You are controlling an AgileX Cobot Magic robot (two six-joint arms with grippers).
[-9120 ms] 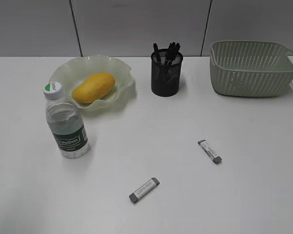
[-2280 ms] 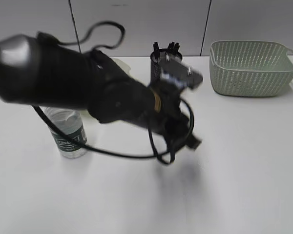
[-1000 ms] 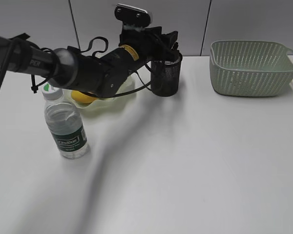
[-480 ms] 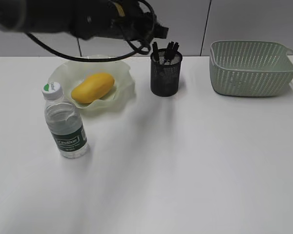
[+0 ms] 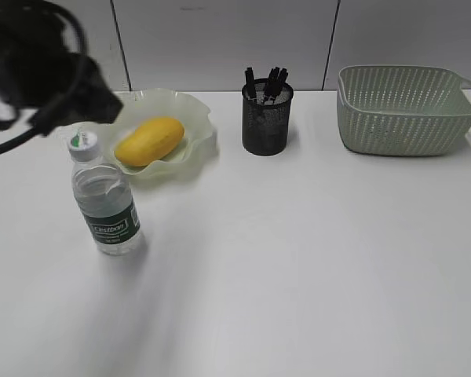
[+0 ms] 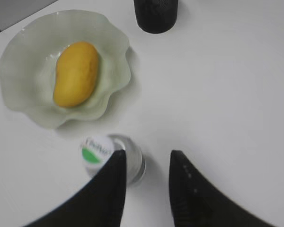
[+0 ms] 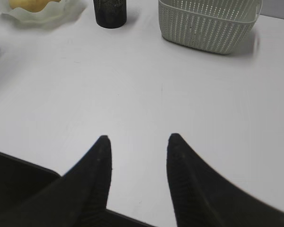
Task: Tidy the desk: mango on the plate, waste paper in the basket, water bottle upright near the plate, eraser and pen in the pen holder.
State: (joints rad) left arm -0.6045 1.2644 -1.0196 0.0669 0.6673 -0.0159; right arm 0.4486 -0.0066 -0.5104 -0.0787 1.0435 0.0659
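Observation:
The mango (image 5: pixel 150 140) lies on the ruffled green plate (image 5: pixel 190 104); both show in the left wrist view, mango (image 6: pixel 75 73) and plate (image 6: pixel 23 47). The water bottle (image 5: pixel 104 198) stands upright in front of the plate, its cap (image 6: pixel 96 149) under my left gripper. The black pen holder (image 5: pixel 268 118) holds several pens. The basket (image 5: pixel 404 110) stands at the back right; its inside is partly hidden. No waste paper or eraser shows. My left gripper (image 6: pixel 147 158) is open and empty, high above the bottle; its arm is a dark blur at the exterior view's top left. My right gripper (image 7: pixel 138 139) is open and empty.
The white desk (image 5: pixel 314 267) stretches wide in front of the holder and basket. A grey panelled wall (image 5: pixel 220 39) runs behind it. In the right wrist view the basket (image 7: pixel 208 21) and pen holder (image 7: pixel 110 12) stand far ahead.
The left arm has swung away from the pen holder to the upper left, above the bottle. Two erasers that lay on the desk at first no longer show.

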